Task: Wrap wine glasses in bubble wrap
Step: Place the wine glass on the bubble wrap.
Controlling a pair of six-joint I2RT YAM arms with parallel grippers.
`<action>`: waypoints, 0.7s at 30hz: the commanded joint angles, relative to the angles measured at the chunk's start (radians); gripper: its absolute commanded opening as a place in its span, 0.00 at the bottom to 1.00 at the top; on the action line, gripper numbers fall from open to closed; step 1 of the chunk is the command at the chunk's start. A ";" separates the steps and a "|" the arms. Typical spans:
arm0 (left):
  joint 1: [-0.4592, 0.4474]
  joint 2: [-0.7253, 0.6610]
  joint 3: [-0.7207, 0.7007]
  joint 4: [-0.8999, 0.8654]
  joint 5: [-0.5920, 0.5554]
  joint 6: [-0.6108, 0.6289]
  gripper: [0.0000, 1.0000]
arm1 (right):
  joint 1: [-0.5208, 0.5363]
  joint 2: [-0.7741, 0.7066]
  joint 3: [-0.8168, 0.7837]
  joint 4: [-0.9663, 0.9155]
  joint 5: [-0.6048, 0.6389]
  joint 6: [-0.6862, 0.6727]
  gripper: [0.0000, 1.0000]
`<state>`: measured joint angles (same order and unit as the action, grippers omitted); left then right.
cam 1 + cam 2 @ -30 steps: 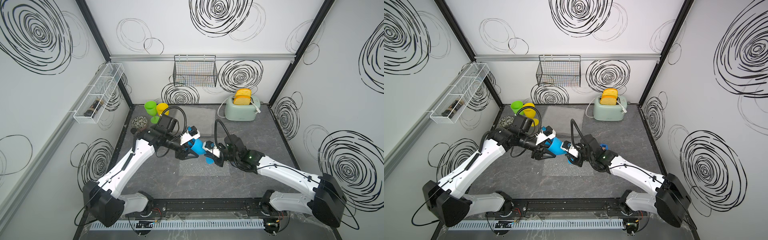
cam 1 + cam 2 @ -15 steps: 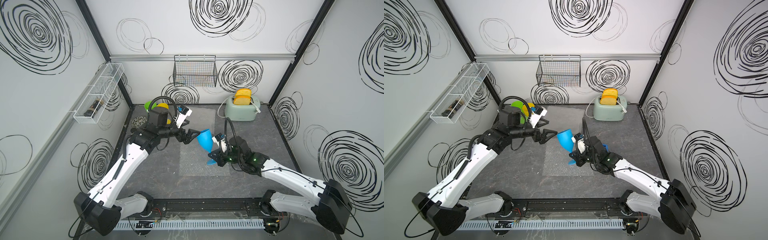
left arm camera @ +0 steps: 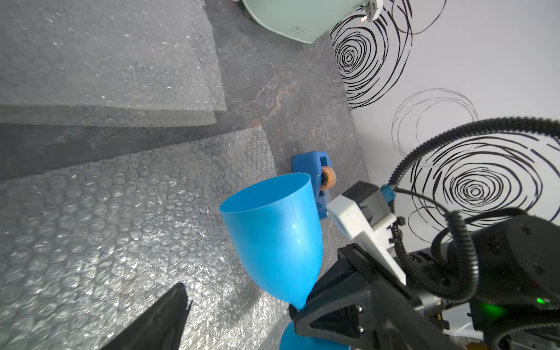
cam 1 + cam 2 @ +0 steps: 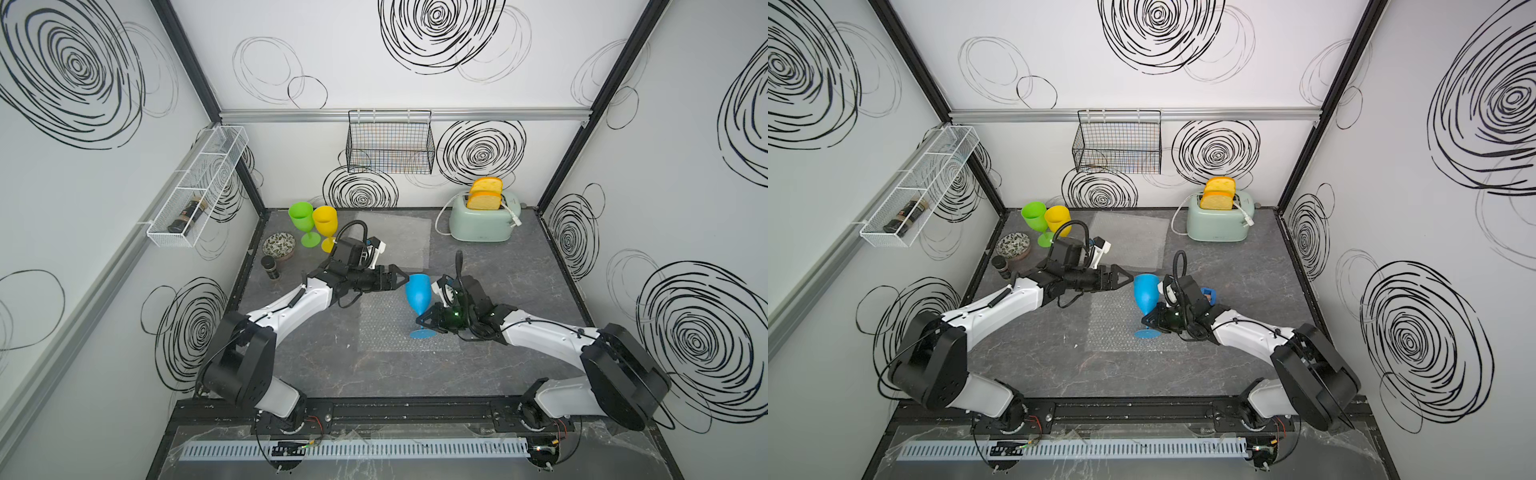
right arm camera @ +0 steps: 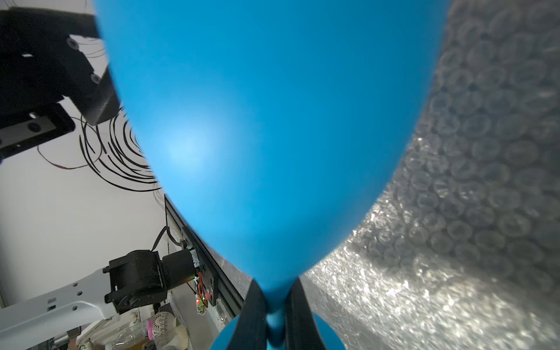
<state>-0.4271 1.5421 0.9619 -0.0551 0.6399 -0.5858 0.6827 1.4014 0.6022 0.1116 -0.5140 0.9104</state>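
Blue goblet (image 4: 417,293), stem within right claw (image 4: 423,322), bowl just beside left claw (image 4: 405,278)

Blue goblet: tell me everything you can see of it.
The blue goblet is opaque, glossy plastic: a tapered bowl with an open mouth, a thin stem, a round foot. It stands about upright over the near bubble wrap sheet; whether the foot touches it is unclear. The right gripper is shut on the stem just under the bowl. The open left gripper sits beside the bowl, not gripping it.
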 commanded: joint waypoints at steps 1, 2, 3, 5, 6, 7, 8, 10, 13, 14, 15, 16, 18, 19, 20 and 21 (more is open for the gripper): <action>-0.015 0.057 0.005 0.092 0.011 -0.077 0.97 | 0.020 0.031 -0.009 0.072 -0.008 0.059 0.00; -0.021 0.074 0.010 0.089 0.006 -0.063 0.97 | 0.023 0.040 -0.014 0.085 -0.009 0.062 0.00; -0.029 0.091 0.022 0.069 -0.008 -0.042 0.97 | 0.022 0.050 -0.009 0.077 -0.010 0.060 0.00; -0.041 0.122 0.050 0.023 -0.047 -0.006 0.97 | 0.022 0.070 0.008 0.055 -0.007 0.052 0.00; -0.042 0.131 0.052 0.023 -0.045 -0.003 0.97 | 0.026 0.070 0.004 0.067 -0.003 0.058 0.00; -0.044 0.143 0.052 0.027 -0.038 -0.012 0.97 | 0.029 0.070 -0.004 0.085 0.003 0.065 0.00; -0.047 0.154 0.053 0.037 -0.025 -0.030 0.98 | 0.027 0.073 -0.008 0.092 0.007 0.067 0.00; -0.052 0.173 0.058 0.049 -0.003 -0.055 0.99 | 0.016 0.092 0.003 0.068 0.006 0.062 0.00; -0.060 0.208 0.084 0.040 0.012 -0.049 0.99 | 0.026 0.105 -0.010 0.099 0.009 0.088 0.00; -0.061 0.225 0.090 0.038 0.015 -0.054 0.98 | 0.025 0.108 -0.017 0.113 0.011 0.093 0.00; -0.063 0.240 0.097 0.037 0.020 -0.059 0.97 | 0.018 0.116 -0.014 0.111 0.009 0.089 0.00; -0.066 0.256 0.107 0.034 0.025 -0.059 0.97 | 0.011 0.129 -0.002 0.095 0.005 0.080 0.00; -0.073 0.271 0.122 0.023 0.028 -0.048 0.97 | 0.017 0.149 0.021 0.069 0.003 0.071 0.00; -0.075 0.278 0.124 0.023 0.029 -0.047 0.96 | 0.028 0.152 0.020 0.071 0.004 0.074 0.00; -0.076 0.284 0.124 0.018 0.029 -0.052 0.96 | 0.033 0.153 0.014 0.080 0.009 0.076 0.00; -0.078 0.293 0.124 0.018 0.029 -0.062 0.94 | 0.032 0.155 0.012 0.080 0.009 0.075 0.00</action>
<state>-0.4953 1.8149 1.0607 -0.0395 0.6506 -0.6266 0.7063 1.5402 0.6033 0.1932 -0.5095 0.9756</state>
